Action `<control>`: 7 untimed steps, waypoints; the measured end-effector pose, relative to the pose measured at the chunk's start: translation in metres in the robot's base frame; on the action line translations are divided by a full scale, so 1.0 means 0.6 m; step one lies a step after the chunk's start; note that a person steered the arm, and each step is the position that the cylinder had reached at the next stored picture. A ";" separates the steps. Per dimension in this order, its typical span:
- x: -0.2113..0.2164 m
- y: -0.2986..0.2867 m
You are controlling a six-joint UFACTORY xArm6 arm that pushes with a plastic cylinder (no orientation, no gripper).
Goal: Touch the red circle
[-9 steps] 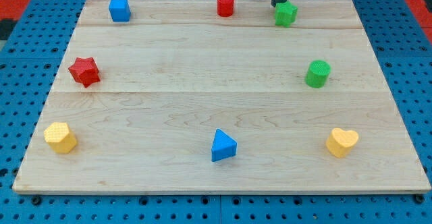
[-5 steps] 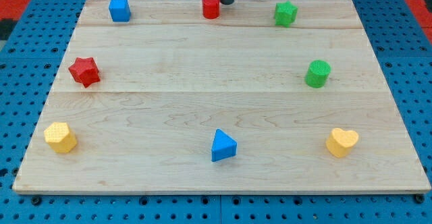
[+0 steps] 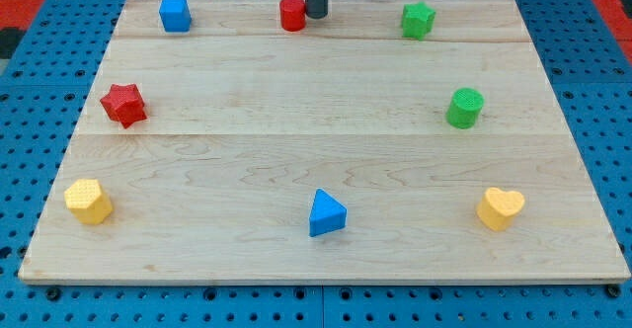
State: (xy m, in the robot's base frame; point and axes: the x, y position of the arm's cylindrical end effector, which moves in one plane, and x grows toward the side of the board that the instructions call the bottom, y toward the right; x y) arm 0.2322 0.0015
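**Tip against red circle, top edge of board**

My tip sits at the view's top, centre-left, on the wooden board. It touches the right side of the red circle, or stands so close that no gap shows between them. The rod rises straight out of the frame above it. No fingers on this rig: the arm ends in the plain rod, so there is nothing to open or close.

Red circle: near the board's top edge, a little left of the centre line, upright.

Other blocks, all well apart from the tip:
- blue cube, top left, same row as the red circle.
- green star, top right, same row.
- red star, left side, mid-height.
- green cylinder, right side, mid-height.
- yellow block, bottom left; shape not clear, roughly hexagonal.
- blue triangle, bottom centre.
- yellow heart, bottom right.

The board rests on a blue pegboard surface; a red patch shows at the top left corner.
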 end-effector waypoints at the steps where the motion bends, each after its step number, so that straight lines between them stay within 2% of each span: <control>1: 0.108 -0.008; 2: 0.101 -0.145; 3: -0.013 -0.165; 4: -0.067 -0.166; 6: -0.068 -0.212; 7: -0.067 -0.289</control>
